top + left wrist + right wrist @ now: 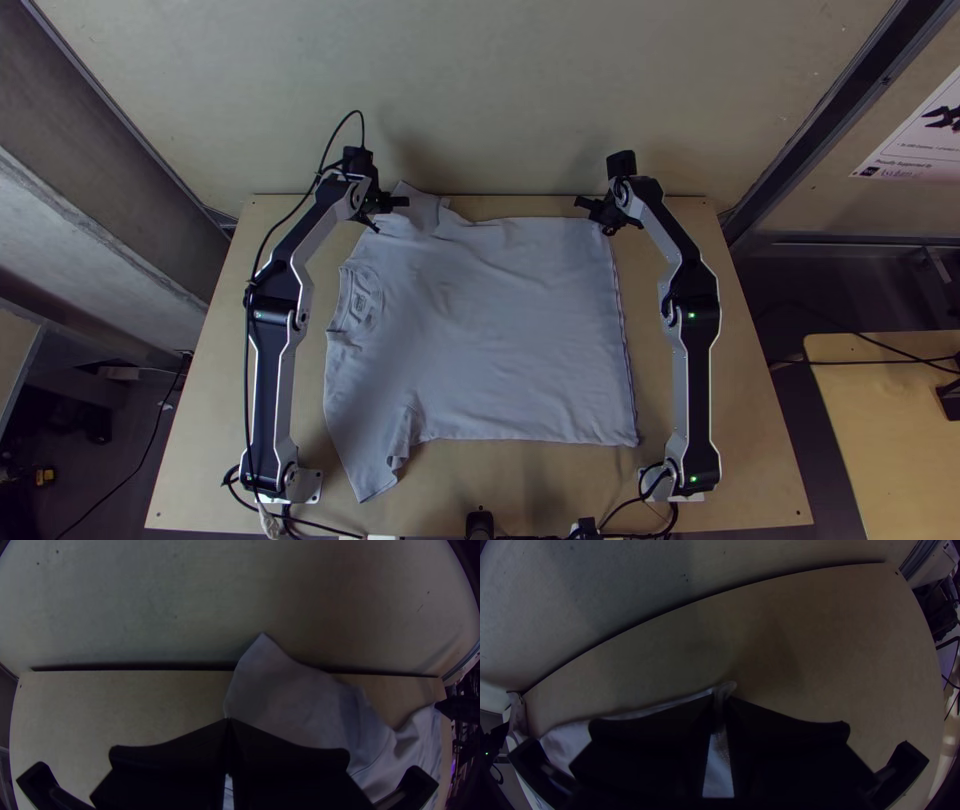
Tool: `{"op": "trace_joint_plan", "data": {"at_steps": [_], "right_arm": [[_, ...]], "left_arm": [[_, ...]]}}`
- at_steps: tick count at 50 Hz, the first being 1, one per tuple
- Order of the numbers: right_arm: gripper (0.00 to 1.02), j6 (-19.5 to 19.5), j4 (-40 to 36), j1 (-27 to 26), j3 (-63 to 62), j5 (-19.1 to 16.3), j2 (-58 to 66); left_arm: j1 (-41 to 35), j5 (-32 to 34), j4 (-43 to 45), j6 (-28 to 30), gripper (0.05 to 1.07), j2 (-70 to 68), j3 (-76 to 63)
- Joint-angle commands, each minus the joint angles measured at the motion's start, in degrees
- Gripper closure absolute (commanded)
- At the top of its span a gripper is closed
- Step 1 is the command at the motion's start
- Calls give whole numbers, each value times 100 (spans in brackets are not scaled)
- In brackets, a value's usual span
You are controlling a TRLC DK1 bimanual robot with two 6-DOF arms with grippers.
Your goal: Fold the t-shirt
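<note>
The left hand [388, 214] is placed at the far sleeve [428, 212] with its fingers pressed together; whether cloth is caught between them cannot be told. The t-shirt [490, 330] is spread unfolded on the table [540, 482], its collar [362, 298] turned left and its hem [622, 340] right, with the near sleeve [376, 468] creased. At the right, the far hem corner is pinched between the fingers of the right hand [600, 218].

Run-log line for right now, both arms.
t-shirt: spread on table | left tool: shut, at far sleeve | right tool: shut on far hem corner | body: not yet folded
</note>
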Motion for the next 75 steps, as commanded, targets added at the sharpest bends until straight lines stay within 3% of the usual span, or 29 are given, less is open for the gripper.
{"op": "trace_joint_plan", "data": {"at_steps": [1,27,49,75], "right_arm": [[100,-52,-3,-69,179,148,101],[100,-368,902,-69,417,297,-321],[100,-596,384,-69,-5,315,-769],[100,-667,58,142,-1077,588,-1701]], "left_arm": [[45,42,-50,-160,105,-570,-152],[493,86,565,-142,105,-746,-135],[431,279,178,-133,105,-1255,-723],[590,455,785,16,105,-2855,-3044]]}}
